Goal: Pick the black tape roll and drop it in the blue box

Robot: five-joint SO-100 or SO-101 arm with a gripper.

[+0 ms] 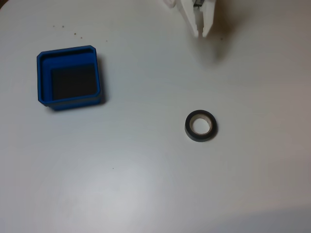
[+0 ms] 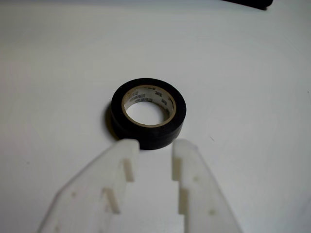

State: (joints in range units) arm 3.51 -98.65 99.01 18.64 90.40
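Observation:
The black tape roll lies flat on the white table right of centre in the fixed view, its pale core facing up. My white gripper hangs at the top edge, well above the roll in the picture and apart from it. In the wrist view the roll sits just beyond my gripper, whose two fingers stand open with a small empty gap between them. The blue box, dark-floored and empty, sits at the left of the fixed view, far from both roll and gripper.
The white table stretches bare around the roll and between roll and box. A few small dark specks dot it above the box. A dark object cuts the top right edge of the wrist view.

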